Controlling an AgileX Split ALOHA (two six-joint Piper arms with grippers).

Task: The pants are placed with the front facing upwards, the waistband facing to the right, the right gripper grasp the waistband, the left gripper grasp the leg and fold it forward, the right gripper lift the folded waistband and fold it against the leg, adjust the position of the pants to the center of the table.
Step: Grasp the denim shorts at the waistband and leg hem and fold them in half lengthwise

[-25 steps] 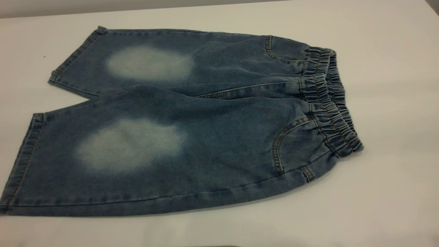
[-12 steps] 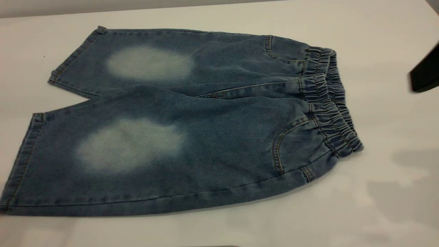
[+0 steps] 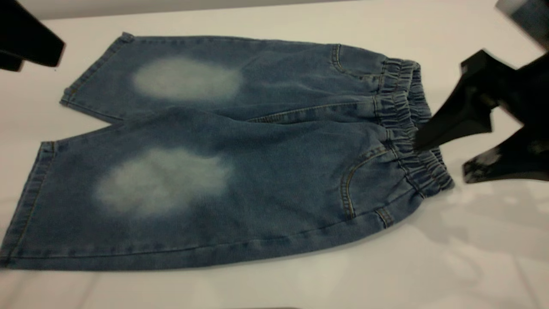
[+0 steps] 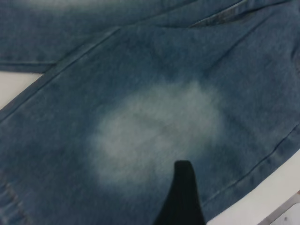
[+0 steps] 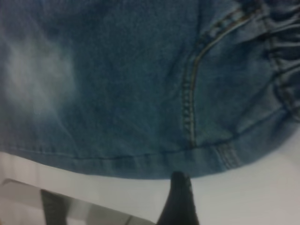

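Note:
The pants (image 3: 257, 150) lie flat and front up on the white table (image 3: 472, 257), legs to the left. Each leg has a pale patch (image 3: 163, 180). The ruffled waistband (image 3: 407, 124) faces right. My right gripper (image 3: 444, 159) reaches in from the right and is open. One fingertip (image 3: 422, 141) hangs over the waistband's near half, the other (image 3: 469, 174) over bare table beside it. It holds nothing. The right wrist view shows the pocket stitching (image 5: 190, 93) and the waistband (image 5: 281, 61). My left gripper (image 3: 25, 43) hovers at the far left corner, clear of the far leg's hem. The left wrist view shows a pale patch (image 4: 159, 126).
Bare white tabletop surrounds the pants on all sides, widest to the right and in front. The table's far edge (image 3: 171, 10) runs along the top of the exterior view. A grey metal edge (image 5: 70, 206) shows past the table in the right wrist view.
Both grippers have come into view. The right one swept in from the right edge to the waistband; the left one appeared at the far left corner. The pants have not moved.

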